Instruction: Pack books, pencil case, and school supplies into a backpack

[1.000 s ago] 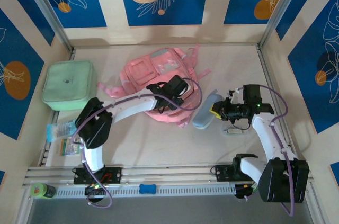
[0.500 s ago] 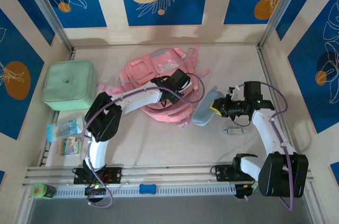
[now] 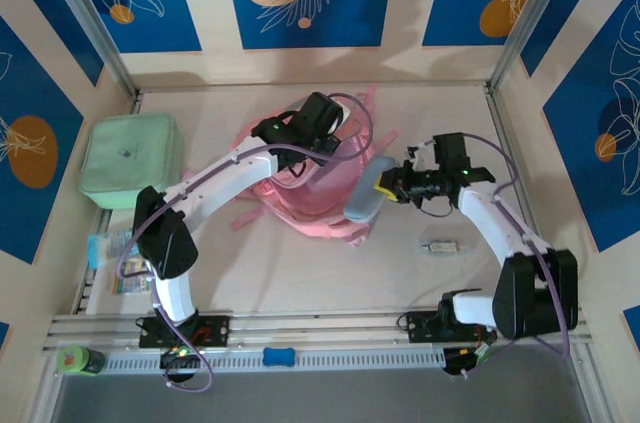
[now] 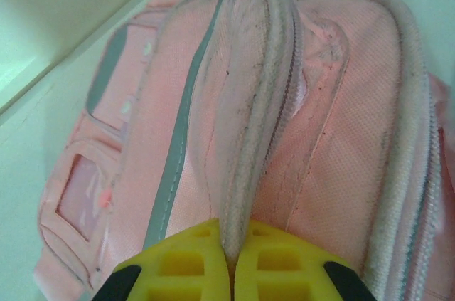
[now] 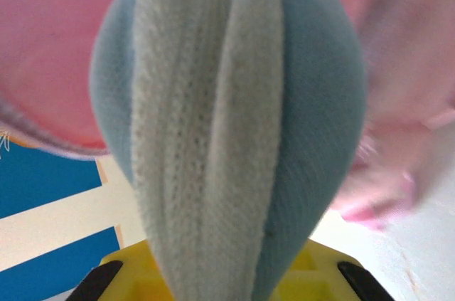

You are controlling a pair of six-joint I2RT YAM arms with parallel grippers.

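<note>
The pink backpack [image 3: 300,198] lies in the middle of the table, its front pockets toward the back. My left gripper [image 3: 320,141] is shut on the grey-trimmed zipper edge [image 4: 245,173] of the backpack [image 4: 341,130] and holds that flap raised. My right gripper [image 3: 386,186] is shut on one end of the grey-blue pencil case [image 3: 362,201], which hangs over the backpack's right side. The right wrist view has the pencil case [image 5: 227,116] rising from between my yellow fingers [image 5: 323,280], with pink backpack fabric [image 5: 43,45] right behind it. The books are out of view.
A mint-green lidded box [image 3: 130,160] stands at the left. Small packets [image 3: 125,243] lie near the left front edge. A small silvery item [image 3: 440,245] lies on the table under the right arm. A green roll [image 3: 75,358] and a blue piece [image 3: 280,355] sit on the front rail.
My left gripper closed on the backpack's zipper edge and pulled it up and toward the back. My right gripper carried the pencil case left, over the backpack's side.
</note>
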